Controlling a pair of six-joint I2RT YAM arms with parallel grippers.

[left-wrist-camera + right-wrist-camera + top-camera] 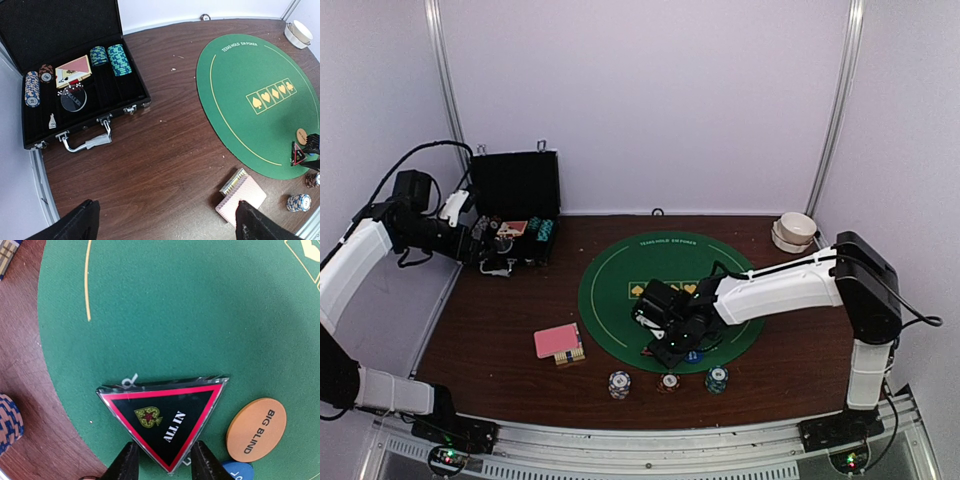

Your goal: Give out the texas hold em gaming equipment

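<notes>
**Gripper status: ALL IN marker at the near mat edge**

Left gripper (pixel 162 220) hangs spread and empty near the open black case (pixel 75 80) at the table's far-left corner. Pink-backed cards (pixel 557 340) lie left of the green mat (pixel 670 290); three chip stacks (pixel 667 381) line the table's near edge. Right gripper (pixel 162 460) is closing on one corner of the ALL IN triangle marker (pixel 162 417) beside the BIG BLIND disc (pixel 256 429), probably to position it.

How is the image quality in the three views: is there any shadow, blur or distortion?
Top view: even light, small things soft. Left wrist view: wide-angle bending, the round green felt mat stretched to an oval, the left gripper's fingers dark and blurred. Right wrist view: the red-and-black triangular ALL IN marker sharp, a soft shadow on the felt at right, the striped chip stack slightly blurred.
</notes>
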